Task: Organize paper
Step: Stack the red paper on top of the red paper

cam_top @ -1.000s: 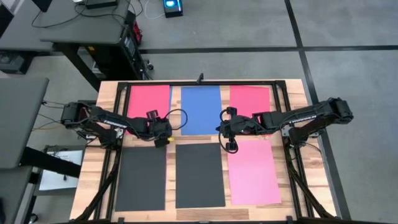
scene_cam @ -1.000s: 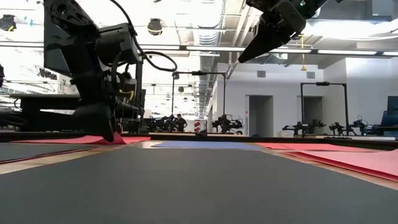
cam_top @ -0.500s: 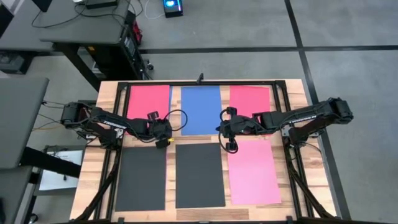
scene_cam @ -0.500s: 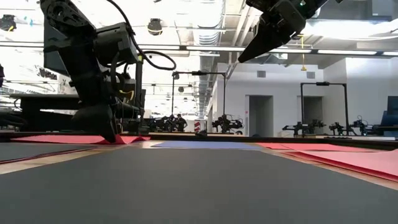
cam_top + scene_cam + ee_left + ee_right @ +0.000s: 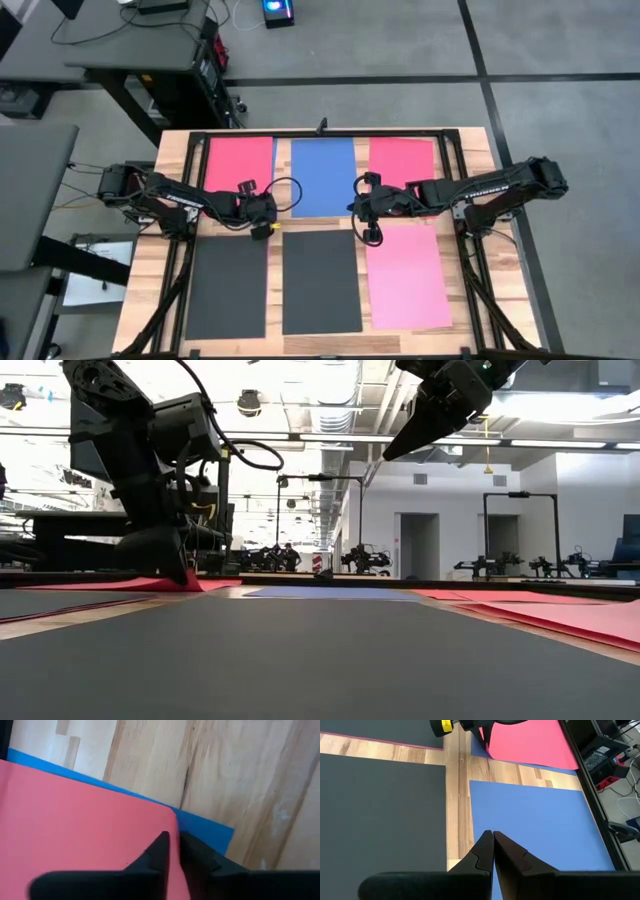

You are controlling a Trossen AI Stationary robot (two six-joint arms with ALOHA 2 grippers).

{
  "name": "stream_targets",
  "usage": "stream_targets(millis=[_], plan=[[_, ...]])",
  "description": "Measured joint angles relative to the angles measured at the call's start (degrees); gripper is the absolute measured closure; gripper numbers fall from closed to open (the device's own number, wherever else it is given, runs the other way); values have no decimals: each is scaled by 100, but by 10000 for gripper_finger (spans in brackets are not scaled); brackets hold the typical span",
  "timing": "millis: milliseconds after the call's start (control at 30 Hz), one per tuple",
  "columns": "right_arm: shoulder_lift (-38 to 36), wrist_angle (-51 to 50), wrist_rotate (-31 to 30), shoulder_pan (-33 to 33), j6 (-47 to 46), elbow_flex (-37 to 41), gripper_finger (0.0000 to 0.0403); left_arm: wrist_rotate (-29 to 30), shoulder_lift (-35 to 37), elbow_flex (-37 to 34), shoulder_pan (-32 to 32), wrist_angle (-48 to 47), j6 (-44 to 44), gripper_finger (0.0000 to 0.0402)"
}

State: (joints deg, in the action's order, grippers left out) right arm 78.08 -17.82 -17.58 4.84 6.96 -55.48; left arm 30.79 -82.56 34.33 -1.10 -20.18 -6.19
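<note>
Since the earlier frame your left gripper (image 5: 172, 851) pinched the corner of the red sheet (image 5: 75, 820), probably to lift it off the blue sheet (image 5: 207, 827) beneath at the table's (image 5: 180, 150) far-left side. Your right gripper (image 5: 493, 845) hovered pressed together over the middle blue sheet (image 5: 530, 815).

Six sheets show from above on the bench (image 5: 470, 160): two red sheets (image 5: 240, 162) (image 5: 400, 155), one blue sheet (image 5: 323, 176), two dark grey sheets (image 5: 227, 288) (image 5: 321, 281) and one pink sheet (image 5: 408, 277). The left wrist view shows a second blue sheet (image 5: 205, 827) under a red one. Two arms reach in.
</note>
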Motion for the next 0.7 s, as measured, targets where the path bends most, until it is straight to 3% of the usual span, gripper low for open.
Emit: stream_targets(millis=[233, 367, 500, 700], plan=[[0, 65, -44, -11, 52, 0, 403, 54, 2, 276, 25, -191, 244, 401], [2, 1146, -16, -144, 156, 240, 402, 55, 2, 537, 57, -545, 314, 401], [434, 2274, 593, -524, 698, 496, 385, 68, 2, 826, 102, -970, 286, 401], [1923, 3949, 1649, -1206, 1391, 407, 325, 96, 4, 1136, 190, -1442, 260, 401]])
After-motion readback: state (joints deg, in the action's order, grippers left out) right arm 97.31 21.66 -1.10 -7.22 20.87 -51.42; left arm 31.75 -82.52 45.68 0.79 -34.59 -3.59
